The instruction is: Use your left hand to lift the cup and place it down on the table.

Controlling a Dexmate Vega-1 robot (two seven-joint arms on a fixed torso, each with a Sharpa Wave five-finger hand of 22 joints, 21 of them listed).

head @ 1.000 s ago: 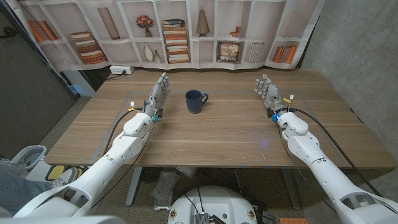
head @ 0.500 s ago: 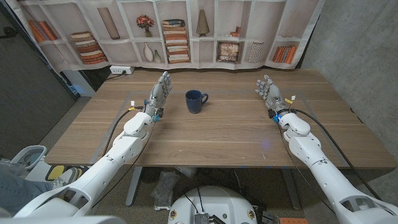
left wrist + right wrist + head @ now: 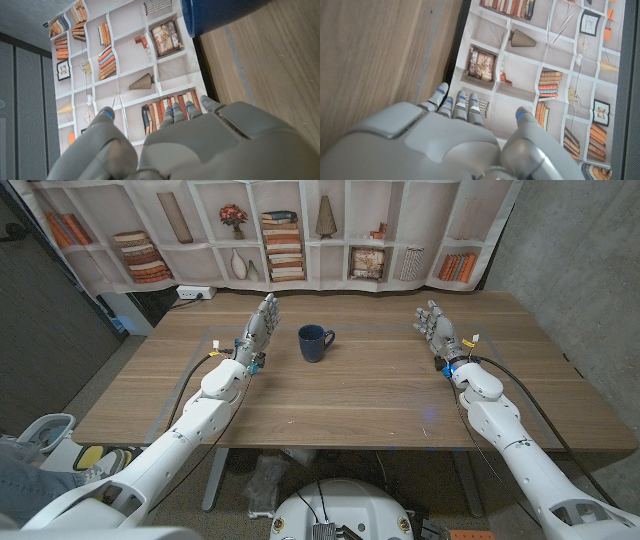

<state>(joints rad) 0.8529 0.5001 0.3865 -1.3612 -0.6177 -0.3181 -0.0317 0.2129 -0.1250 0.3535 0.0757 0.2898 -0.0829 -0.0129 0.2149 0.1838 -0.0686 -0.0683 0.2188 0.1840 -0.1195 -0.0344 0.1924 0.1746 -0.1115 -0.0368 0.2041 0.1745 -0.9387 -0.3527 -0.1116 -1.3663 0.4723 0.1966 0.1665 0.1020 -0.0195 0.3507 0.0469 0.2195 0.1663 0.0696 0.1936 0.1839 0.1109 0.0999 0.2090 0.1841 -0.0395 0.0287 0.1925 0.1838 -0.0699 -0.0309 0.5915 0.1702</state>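
Mug (image 3: 315, 342), dark blue, is sitting upright on the wooden tabletop (image 3: 340, 395), toward the far middle, with its handle pointing toward the robot's right. Left hand (image 3: 257, 332) is standing just beside it on the left, apart from it, fingers (image 3: 266, 310) stretched out and separated, holding nothing. In the left wrist view the mug's blue wall (image 3: 220, 15) is showing beyond the fingertips (image 3: 192, 106), with a gap of bare wood between. Right hand (image 3: 436, 327) is waiting well apart on the far right side, also spread and carrying nothing.

Judging from this, the reach is not yet closing. The main risk is the outstretched fingers nudging the mug sideways before the thumb comes round, sliding or tipping it. Since the handle is facing away from the left hand, a grip on the smooth round body may be slipping during the lift if it closes too lightly or too high near the rim.
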